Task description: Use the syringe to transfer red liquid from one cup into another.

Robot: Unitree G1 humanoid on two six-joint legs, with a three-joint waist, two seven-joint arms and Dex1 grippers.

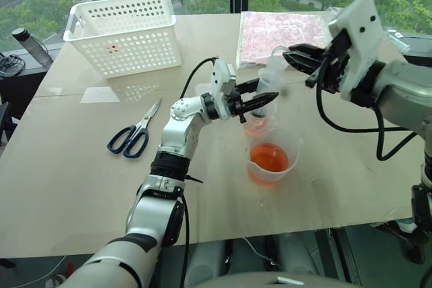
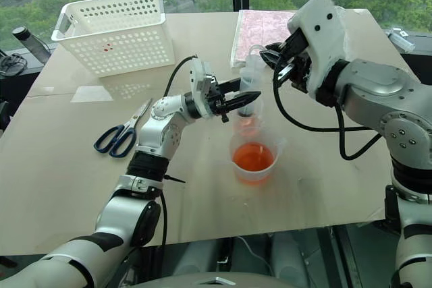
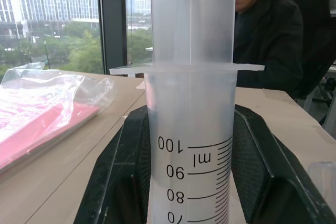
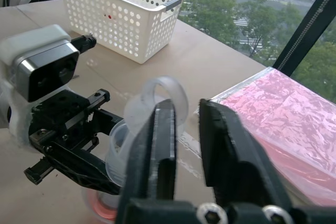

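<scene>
I have the syringe (image 1: 270,75) upright over the smaller cup (image 1: 257,125), my left fingers (image 1: 260,102) pinching its barrel. My right fingers (image 4: 186,129) are slightly apart and closing at the plunger ring (image 4: 160,100). The beaker (image 1: 272,158), just beside that cup, holds most of the red liquid (image 1: 268,158); the transfer looks barely begun.

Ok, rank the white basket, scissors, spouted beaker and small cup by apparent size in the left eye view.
1. White basket
2. Scissors and spouted beaker: look alike, no clear order
3. Small cup, partly hidden behind the left gripper and the syringe
</scene>
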